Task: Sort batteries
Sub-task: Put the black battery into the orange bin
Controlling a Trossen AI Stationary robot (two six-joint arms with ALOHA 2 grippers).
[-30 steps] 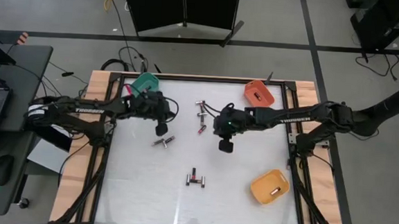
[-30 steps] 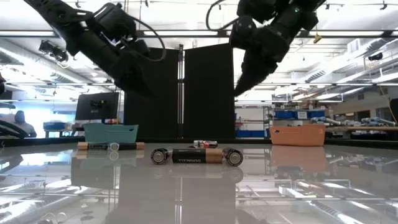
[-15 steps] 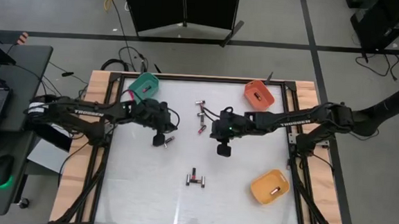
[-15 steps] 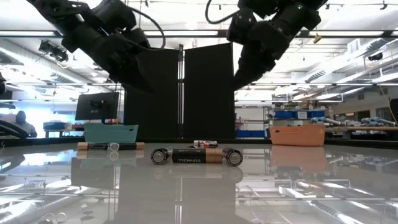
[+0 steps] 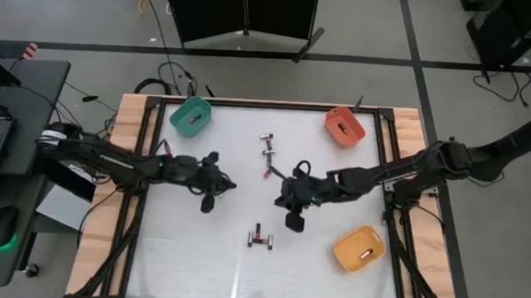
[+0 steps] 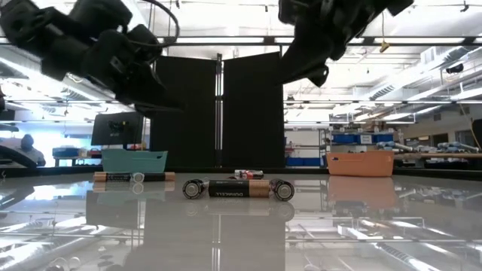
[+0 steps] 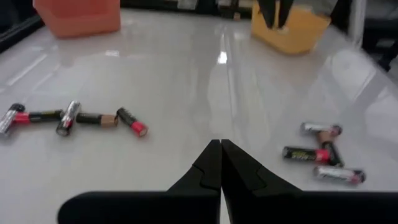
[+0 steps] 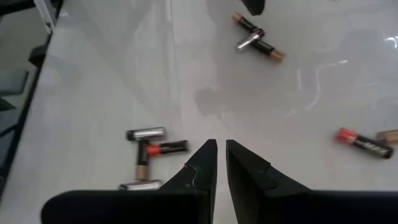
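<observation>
Both claws have drifted lower in the high view, the left claw pressed together and empty, the right claw nearly together, nearing the batteries at lower centre of the worktop.

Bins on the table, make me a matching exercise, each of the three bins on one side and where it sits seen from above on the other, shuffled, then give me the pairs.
Column one:
1. teal bin
2. red-orange bin
3. yellow bin

Column two:
A. near corner on the right arm's side, a battery inside it
B. far corner on the left arm's side
C. far corner on the right arm's side

Pairs: 1-B, 2-C, 3-A
</observation>
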